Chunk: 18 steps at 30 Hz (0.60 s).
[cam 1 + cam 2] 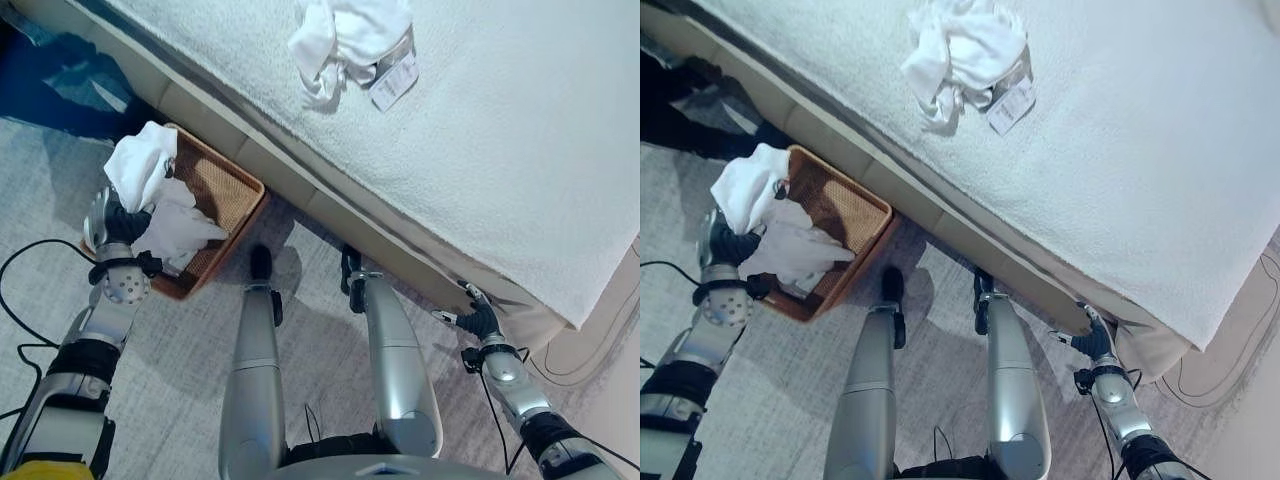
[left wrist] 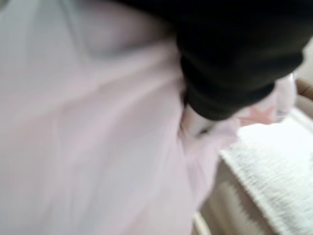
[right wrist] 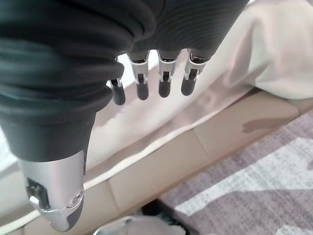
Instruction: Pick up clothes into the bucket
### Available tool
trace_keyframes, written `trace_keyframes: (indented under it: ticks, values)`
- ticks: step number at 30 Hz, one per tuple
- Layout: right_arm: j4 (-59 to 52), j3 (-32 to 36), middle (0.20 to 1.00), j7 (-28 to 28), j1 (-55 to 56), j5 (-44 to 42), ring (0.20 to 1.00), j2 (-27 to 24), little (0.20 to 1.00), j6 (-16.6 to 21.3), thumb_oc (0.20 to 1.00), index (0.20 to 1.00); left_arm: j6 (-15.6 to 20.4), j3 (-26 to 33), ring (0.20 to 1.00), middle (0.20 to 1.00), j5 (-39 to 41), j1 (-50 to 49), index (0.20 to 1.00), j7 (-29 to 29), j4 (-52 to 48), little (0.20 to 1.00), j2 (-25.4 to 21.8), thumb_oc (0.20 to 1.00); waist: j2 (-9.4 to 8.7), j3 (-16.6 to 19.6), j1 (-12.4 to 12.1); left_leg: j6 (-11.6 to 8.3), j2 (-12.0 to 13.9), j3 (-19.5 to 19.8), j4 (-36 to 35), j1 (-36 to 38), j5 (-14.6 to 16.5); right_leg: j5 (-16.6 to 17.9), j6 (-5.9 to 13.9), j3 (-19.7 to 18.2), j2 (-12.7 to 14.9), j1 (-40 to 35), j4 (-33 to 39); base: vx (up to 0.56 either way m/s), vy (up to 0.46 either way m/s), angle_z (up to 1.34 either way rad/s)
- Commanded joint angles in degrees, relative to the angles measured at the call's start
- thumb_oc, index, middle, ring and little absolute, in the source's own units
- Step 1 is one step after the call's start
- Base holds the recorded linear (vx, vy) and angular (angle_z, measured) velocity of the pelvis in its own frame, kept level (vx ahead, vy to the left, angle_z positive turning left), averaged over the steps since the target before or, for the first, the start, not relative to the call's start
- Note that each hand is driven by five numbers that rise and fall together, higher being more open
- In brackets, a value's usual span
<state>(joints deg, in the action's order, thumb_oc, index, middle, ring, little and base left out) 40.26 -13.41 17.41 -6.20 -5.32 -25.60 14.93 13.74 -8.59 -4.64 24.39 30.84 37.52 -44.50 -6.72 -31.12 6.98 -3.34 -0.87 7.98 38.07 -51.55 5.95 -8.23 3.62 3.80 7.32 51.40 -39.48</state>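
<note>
**White cloth over the basket, more on the bed**

Bed point(image 1: 520, 150) first: big, white textured cover, runs diagonally across the scene w/ its beige side panel facing the floor. Grey patterned rug point(image 1: 180, 380) below it.

Next, brown woven basket point(image 1: 225, 195) on the rug, just beside the bed's side panel, toward the bed's far-left end. White clothes already lie inside it point(image 1: 180, 230), bunched at the near side.

On the bed, near its basket-side edge: crumpled white garment pile point(image 1: 340, 40), paper tag point(image 1: 395, 80) touching its right side.

Left hand point(image 1: 115, 220) sits at the basket's near-left rim, a white cloth point(image 1: 140, 165) bulging up above it and over the rim. Wrist view is pale fabric right up against the dark cover – fingers hidden, can't tell if grasping.

Right hand point(image 3: 151, 85) hangs by the bed's near corner, beside the hanging cover edge; fingers relaxed, holding nothing.
</note>
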Motion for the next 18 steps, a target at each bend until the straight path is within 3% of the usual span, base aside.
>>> trace_keyframes:
  ticks: [1,8,13,14,15,17,18]
  values:
    - [-4.48,0.99,1.0,3.69,1.6,-3.01,1.0,-2.78,1.0,3.29,1.0,1.0,-0.25,0.34,1.0,1.0,1.04,2.56,1.0,2.95,-0.16,1.0,-3.84,1.0,-0.63,1.32,0.07,3.33,-1.34,-2.23,4.45,-0.88,4.53,-0.77,1.55,-1.71,0.72,-2.8,0.5,0.0,0.0,0.0]
    - [-17.26,3.98,1.0,7.54,0.95,-2.73,1.0,-3.67,1.0,6.24,1.0,1.0,-3.2,1.3,1.0,1.0,-1.1,2.13,1.0,4.3,5.16,1.0,-2.53,1.0,-0.75,1.32,0.87,3.48,-1.0,-2.54,4.65,-2.76,4.71,-1.02,1.59,-1.88,0.53,-0.32,0.48,0.0,0.001,-0.01]
    - [-31.63,6.33,1.0,9.38,0.49,2.43,1.0,-5.77,1.0,8.97,1.0,1.0,-4.3,2.59,1.0,1.0,-3.23,-0.25,1.0,3.88,7.63,1.0,-0.96,1.0,-0.5,1.32,0.86,3.55,-0.85,-3.09,2.88,-1.4,4.59,-0.89,1.7,-2.1,0.45,-1.03,1.73,-0.01,-0.001,0.0]
    - [-35.91,7.95,1.0,10.73,-0.61,3.96,1.0,-5.83,1.0,9.28,1.0,1.0,-4.42,3.67,1.0,1.0,-4.06,-2.24,1.0,3.84,6.54,1.0,0.18,1.0,-0.24,1.32,0.62,3.55,-1.02,-3.43,0.96,-2.06,2.12,1.11,1.39,-1.79,0.64,-0.28,3.51,0.0,0.0,0.0]
    - [-35.91,7.69,1.0,10.71,-0.07,3.97,1.0,-5.86,1.0,9.21,1.0,1.0,-4.45,3.54,1.0,1.0,-4.07,-2.8,1.0,3.81,6.58,1.0,0.29,1.0,-0.21,1.32,0.57,3.42,-0.98,-3.1,1.6,-0.6,4.11,-0.67,1.76,-2.05,0.46,-1.65,2.79,0.0,0.0,0.0]
    - [-38.64,8.41,1.0,11.14,-1.28,3.89,1.0,-5.64,1.0,9.56,1.0,1.0,-4.58,3.81,1.0,1.0,-4.02,-4.86,1.0,3.72,6.59,1.0,2.36,1.0,0.15,1.32,0.0,3.31,-1.07,-3.17,0.34,0.91,3.93,-0.79,1.81,-2.01,0.5,-2.68,3.35,0.01,-0.003,-0.03]
    - [-40.14,8.91,1.0,11.68,-2.69,5.06,1.0,-5.99,1.0,9.01,1.0,1.0,-4.62,3.97,1.0,1.0,-3.98,-4.75,1.0,3.26,6.36,1.0,3.11,1.0,0.22,1.32,-0.02,3.37,-1.27,-3.52,-0.94,-0.04,1.61,1.09,1.4,-1.62,0.85,-1.82,4.47,0.0,0.0,0.0]
